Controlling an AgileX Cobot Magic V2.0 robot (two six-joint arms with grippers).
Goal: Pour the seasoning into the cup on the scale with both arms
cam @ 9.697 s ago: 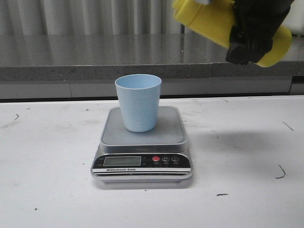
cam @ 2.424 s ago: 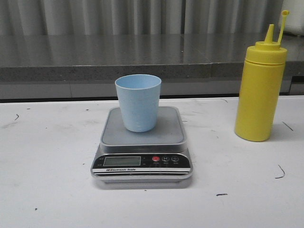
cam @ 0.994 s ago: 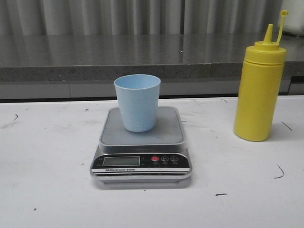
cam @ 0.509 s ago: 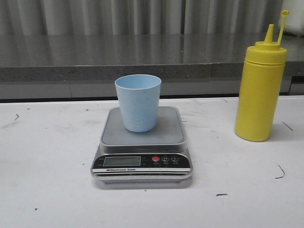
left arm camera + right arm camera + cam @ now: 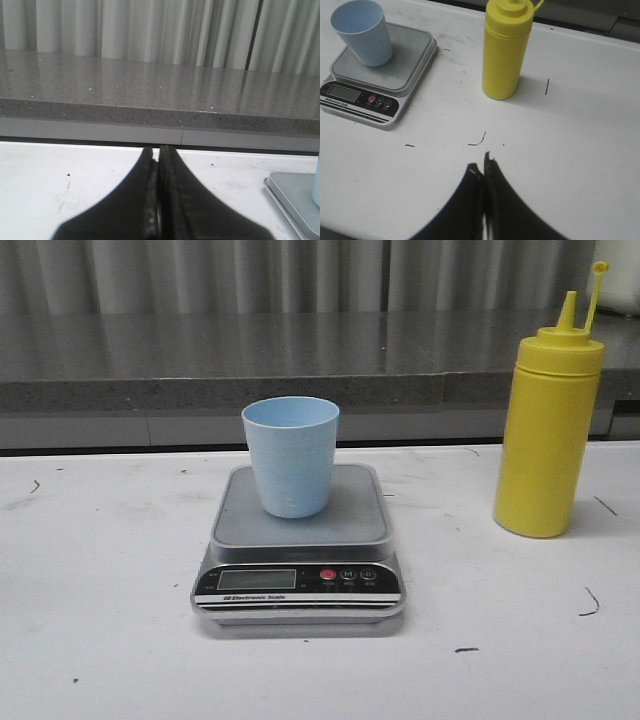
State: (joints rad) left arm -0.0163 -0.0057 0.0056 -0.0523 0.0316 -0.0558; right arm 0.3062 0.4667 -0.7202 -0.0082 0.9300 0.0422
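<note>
The pale blue cup (image 5: 291,455) stands upright on the silver scale (image 5: 300,540) at the table's middle. The yellow seasoning bottle (image 5: 548,425) stands upright to the right of the scale, nozzle uncapped, its cap strap sticking up. Neither gripper shows in the front view. In the right wrist view my right gripper (image 5: 481,167) is shut and empty above bare table, well short of the bottle (image 5: 505,51), the cup (image 5: 362,32) and the scale (image 5: 395,80). In the left wrist view my left gripper (image 5: 156,149) is shut and empty, with the scale's edge (image 5: 290,192) off to one side.
A grey stone ledge (image 5: 200,365) with a pleated curtain (image 5: 250,275) behind it runs along the back of the white table (image 5: 100,640). Small dark marks (image 5: 590,605) dot the tabletop.
Early on the bottle hung tilted high at the right in a black gripper. Now it stands upright on the table, released. Over the last second nothing has moved.
</note>
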